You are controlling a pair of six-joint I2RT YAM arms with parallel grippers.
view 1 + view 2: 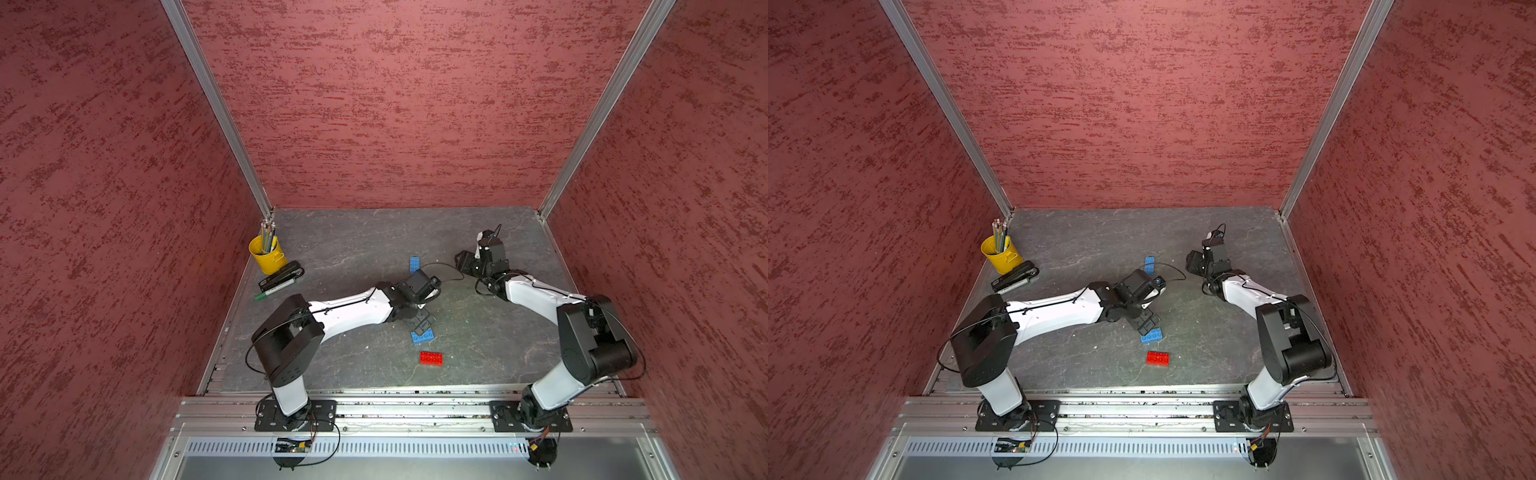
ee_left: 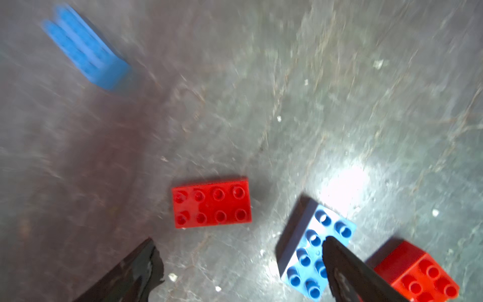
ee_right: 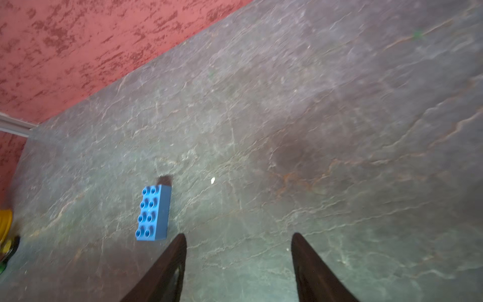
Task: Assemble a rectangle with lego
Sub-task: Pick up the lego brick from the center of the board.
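Both top views show my left gripper (image 1: 422, 322) (image 1: 1147, 322) hanging low over a blue lego brick (image 1: 423, 336) (image 1: 1152, 336) mid-table. In the left wrist view its jaws (image 2: 240, 241) stand wide open. One fingertip (image 2: 329, 241) overlaps that blue brick (image 2: 308, 251), and a red brick (image 2: 420, 274) sits close beside it. A flat red brick (image 1: 431, 358) (image 2: 211, 202) lies nearer the front. A second blue brick (image 1: 414, 264) (image 3: 154, 213) lies farther back. My right gripper (image 1: 463, 261) (image 3: 238, 234) is open and holds nothing, to the right of that brick. No joined rectangle shows.
A yellow cup of pencils (image 1: 267, 253) stands in the back left corner, with a black case (image 1: 281, 276) and a green marker (image 1: 270, 292) beside it. Red walls close in three sides. A thin black cable (image 1: 444, 266) loops between the arms.
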